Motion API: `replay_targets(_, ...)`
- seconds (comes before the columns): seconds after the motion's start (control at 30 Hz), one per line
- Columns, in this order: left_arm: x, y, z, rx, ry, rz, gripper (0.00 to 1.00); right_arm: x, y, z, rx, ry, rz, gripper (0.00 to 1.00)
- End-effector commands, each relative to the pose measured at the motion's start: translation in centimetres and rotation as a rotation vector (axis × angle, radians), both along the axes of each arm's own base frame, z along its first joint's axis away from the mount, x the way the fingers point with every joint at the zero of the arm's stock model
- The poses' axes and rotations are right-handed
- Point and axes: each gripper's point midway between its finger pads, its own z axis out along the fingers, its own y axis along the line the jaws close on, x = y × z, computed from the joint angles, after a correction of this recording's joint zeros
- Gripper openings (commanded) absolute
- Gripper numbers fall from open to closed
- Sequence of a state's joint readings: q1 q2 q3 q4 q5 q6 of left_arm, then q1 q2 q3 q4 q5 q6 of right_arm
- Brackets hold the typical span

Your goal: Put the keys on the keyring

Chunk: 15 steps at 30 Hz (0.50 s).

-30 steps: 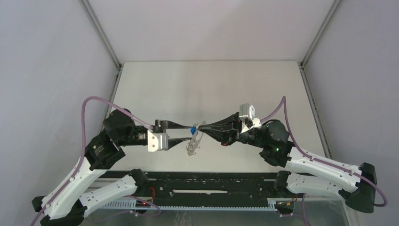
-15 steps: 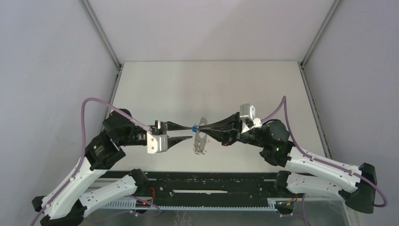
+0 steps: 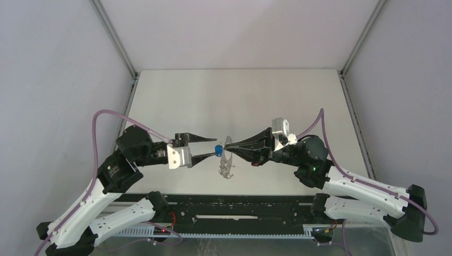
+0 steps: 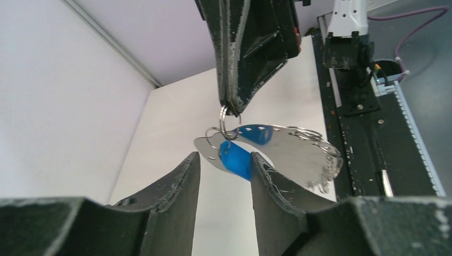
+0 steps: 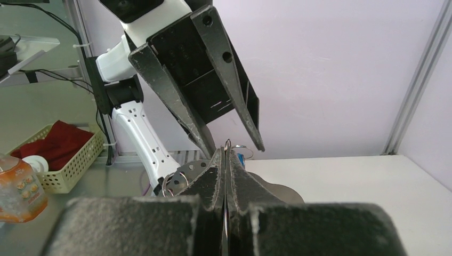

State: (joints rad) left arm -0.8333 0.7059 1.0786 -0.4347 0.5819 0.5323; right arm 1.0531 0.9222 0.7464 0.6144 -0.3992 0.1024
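The keyring (image 3: 226,161) is a flat shiny metal disc with holes and small wire rings along its rim, and it hangs above the table between the two arms. My right gripper (image 3: 230,146) is shut on one small ring at its top edge, which the left wrist view shows under the dark fingertips (image 4: 229,109). A blue-headed key (image 4: 237,159) hangs at that ring, in front of the keyring (image 4: 290,152). My left gripper (image 4: 224,157) is open around the blue head, which touches its right finger (image 4: 266,181). In the right wrist view my right gripper (image 5: 225,151) is pressed shut.
The white table (image 3: 240,101) is bounded by grey walls and metal corner posts. A black rail (image 3: 240,205) runs along the near edge between the arm bases. Off the table, the right wrist view shows a yellow basket (image 5: 64,170) with red cloth and an orange bottle (image 5: 18,186).
My left gripper opened slightly wider around the blue key and is now closing. The keyring swung from a tilt to hang straighter. The right gripper stayed shut.
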Motion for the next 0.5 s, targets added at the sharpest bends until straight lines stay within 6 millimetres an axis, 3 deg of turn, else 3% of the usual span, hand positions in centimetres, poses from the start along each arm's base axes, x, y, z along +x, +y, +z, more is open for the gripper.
replay_targets(0.0,-1.5,-0.6,-0.9,-0.008,0.099,-0.071,0.43,-0.4,-0.7,2.1,0.073,-0.028,0.012,0.0)
replay_targets(0.17,-1.7,-1.2,-1.8,0.028,0.182,-0.096,0.38,-0.4,-0.8,2.2,0.076,-0.029,0.012,0.0)
replay_targets(0.47,-0.6,-1.3,-1.9,0.023,0.152,-0.049,0.07,-0.4,-0.8,2.1,0.071,-0.027,0.014,0.0)
